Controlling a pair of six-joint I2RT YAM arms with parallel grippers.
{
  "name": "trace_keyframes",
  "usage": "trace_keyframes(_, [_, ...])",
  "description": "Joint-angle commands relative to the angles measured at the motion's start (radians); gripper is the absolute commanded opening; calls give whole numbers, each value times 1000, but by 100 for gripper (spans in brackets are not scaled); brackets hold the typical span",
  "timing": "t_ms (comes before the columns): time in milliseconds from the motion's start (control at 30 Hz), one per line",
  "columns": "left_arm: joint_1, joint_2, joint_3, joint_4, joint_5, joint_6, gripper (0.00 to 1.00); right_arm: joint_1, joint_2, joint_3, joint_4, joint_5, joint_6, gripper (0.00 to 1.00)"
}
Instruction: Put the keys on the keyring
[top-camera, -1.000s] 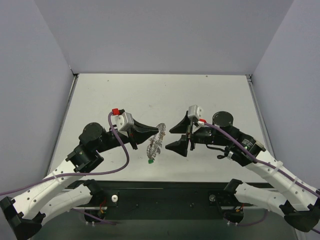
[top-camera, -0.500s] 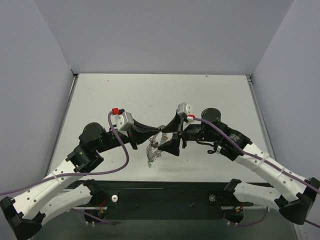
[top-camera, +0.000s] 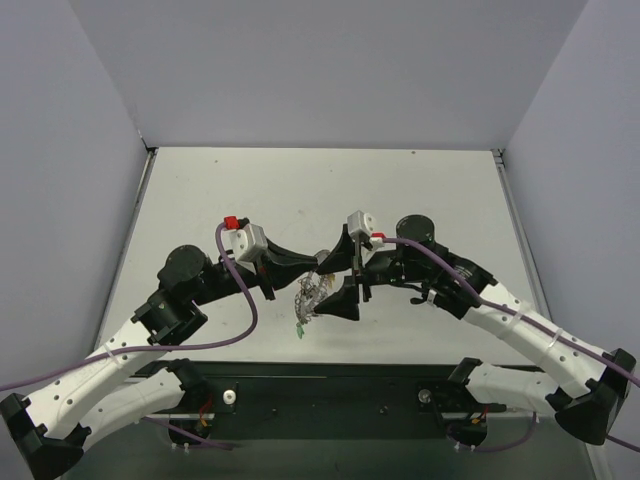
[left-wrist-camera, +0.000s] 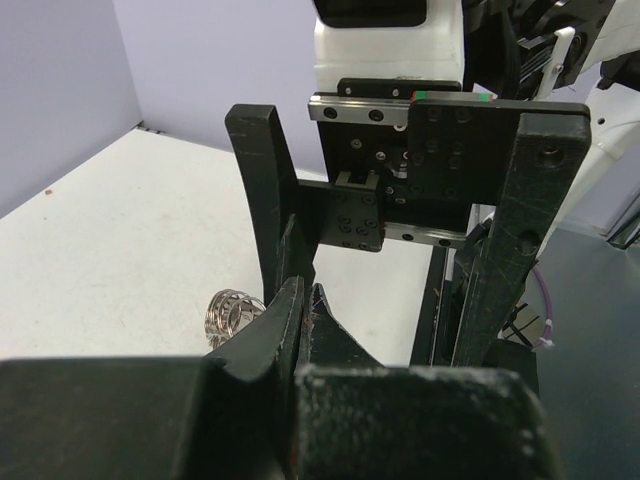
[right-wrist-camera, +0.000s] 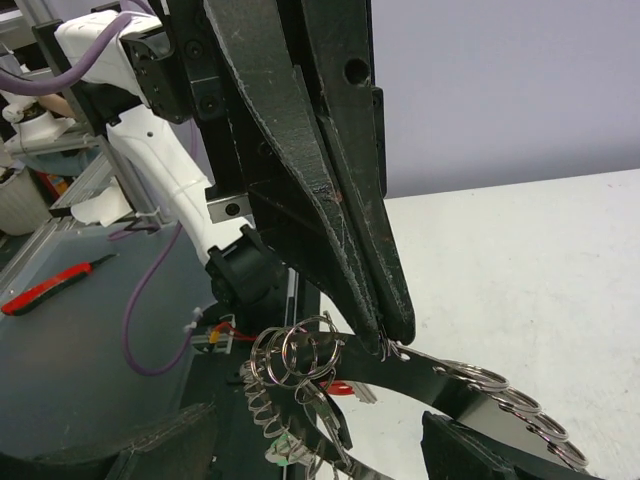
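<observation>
My left gripper (top-camera: 315, 272) hangs shut above the table, pinching the thin wire of the keyring (top-camera: 310, 296). The keyring droops below it, with a green tag (top-camera: 300, 323) at its bottom. In the right wrist view the left gripper's closed tips (right-wrist-camera: 388, 338) clamp the wire, and a bunch of small silver rings (right-wrist-camera: 300, 352) hangs beside them. A key with a dark head (right-wrist-camera: 333, 420) dangles among them. My right gripper (top-camera: 326, 285) is open, one finger on each side of the keyring, touching nothing. The left wrist view shows its fingers (left-wrist-camera: 262, 185) facing me.
The white table (top-camera: 420, 190) is walled by grey panels on three sides. A dark rail (top-camera: 330, 385) with both arm bases runs along the near edge. A red-handled tool (right-wrist-camera: 50, 285) lies off the table, beyond the left arm.
My right gripper moved left toward the left gripper and opened wider, so its fingers now straddle the keyring. The left gripper stayed still and shut on the keyring.
</observation>
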Motion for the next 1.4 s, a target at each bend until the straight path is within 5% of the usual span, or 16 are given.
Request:
trace_keyframes(0, [-3, -24, 56, 119, 27, -26, 0, 10, 15, 2, 89, -71, -7, 83])
trace_keyframes(300, [-3, -18, 56, 130, 36, -35, 0, 16, 72, 8, 155, -86, 59, 69])
trace_keyframes(433, [-4, -22, 56, 132, 35, -33, 0, 20, 93, 33, 128, -99, 53, 42])
trace_keyframes(733, [-3, -26, 51, 115, 16, -24, 0, 23, 66, 43, 85, -89, 39, 7])
trace_keyframes(1367, [-1, -36, 56, 57, -2, -3, 0, 20, 12, 74, -7, -48, -13, 0])
